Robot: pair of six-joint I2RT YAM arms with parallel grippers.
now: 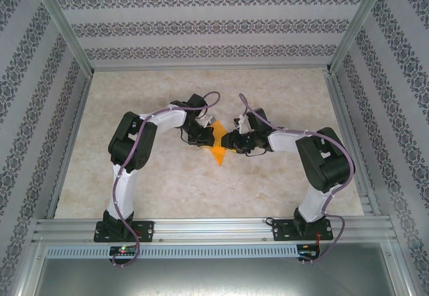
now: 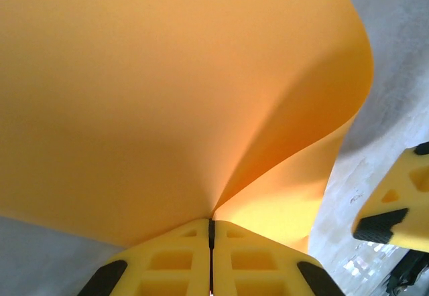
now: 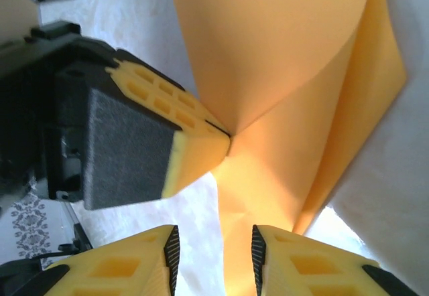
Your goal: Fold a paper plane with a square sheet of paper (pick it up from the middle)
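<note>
The left tool (image 2: 211, 232), jaws pressed together, is pinching the square sheet of paper (image 2: 167, 95) near its middle and holding it up over the table (image 1: 288, 189), so the sheet is bowing into a soft fold. The right tool (image 3: 214, 246) is standing open astride a hanging flap, probably lining up to grip it.
</note>
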